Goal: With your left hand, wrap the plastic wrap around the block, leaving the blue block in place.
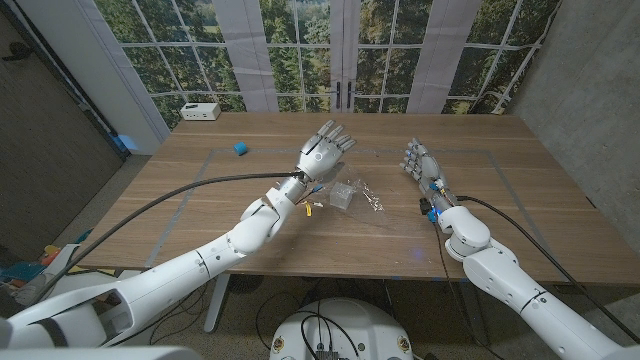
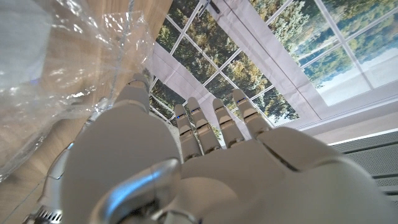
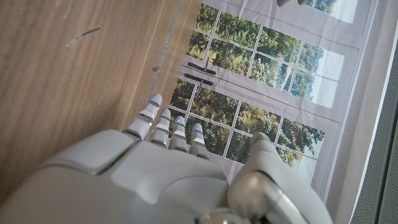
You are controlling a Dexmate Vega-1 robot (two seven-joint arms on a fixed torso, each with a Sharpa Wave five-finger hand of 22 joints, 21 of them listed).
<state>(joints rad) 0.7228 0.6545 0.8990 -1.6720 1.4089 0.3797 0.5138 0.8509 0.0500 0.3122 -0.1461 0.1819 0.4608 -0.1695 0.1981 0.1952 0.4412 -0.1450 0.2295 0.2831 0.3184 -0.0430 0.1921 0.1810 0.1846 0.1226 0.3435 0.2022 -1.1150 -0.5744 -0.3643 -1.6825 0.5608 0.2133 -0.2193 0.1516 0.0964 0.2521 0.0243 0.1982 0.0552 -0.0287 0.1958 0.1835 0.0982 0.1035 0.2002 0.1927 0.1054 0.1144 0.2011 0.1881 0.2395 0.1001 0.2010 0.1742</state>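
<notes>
Nearest the lens: left hand (image 2: 205, 168), fingers (image 2: 214, 121) straight and slightly apart, holding nothing, raised off the bench (image 1: 500, 200). Just beside and below those fingers, crumpled plastic wrap (image 1: 352, 193) lying loose on the wood, seemingly bundled around a block, though too small to tell. Blue block (image 1: 241, 148) well apart on the far side, untouched. Right hand (image 1: 422, 165) parked open and empty beyond the wrap, probably keeping clear.
</notes>
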